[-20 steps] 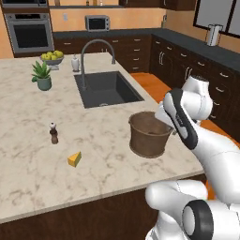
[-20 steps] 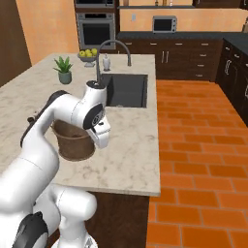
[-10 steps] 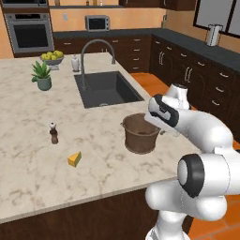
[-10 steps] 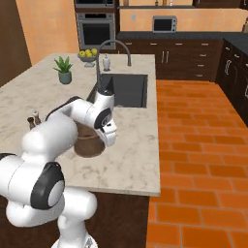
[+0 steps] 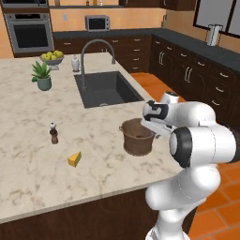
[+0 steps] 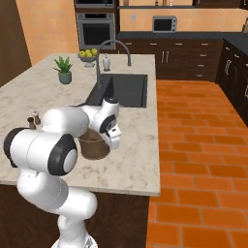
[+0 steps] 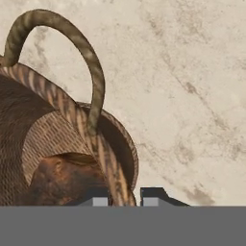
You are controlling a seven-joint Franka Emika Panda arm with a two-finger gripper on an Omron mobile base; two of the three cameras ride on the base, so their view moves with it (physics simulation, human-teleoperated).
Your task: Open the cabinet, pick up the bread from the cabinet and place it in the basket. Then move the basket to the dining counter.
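Claw [image 7: 124,194] clenched on basket [image 5: 137,137] rim, bread [image 7: 67,178] inside; no legible writing.

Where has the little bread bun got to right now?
In the hand view the bread lies inside the basket, which stands on the dining counter near its edge.

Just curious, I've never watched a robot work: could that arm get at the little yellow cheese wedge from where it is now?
Probably not at once: its jaws are shut on the rim of the basket. The marble between basket and cheese wedge lies bare.
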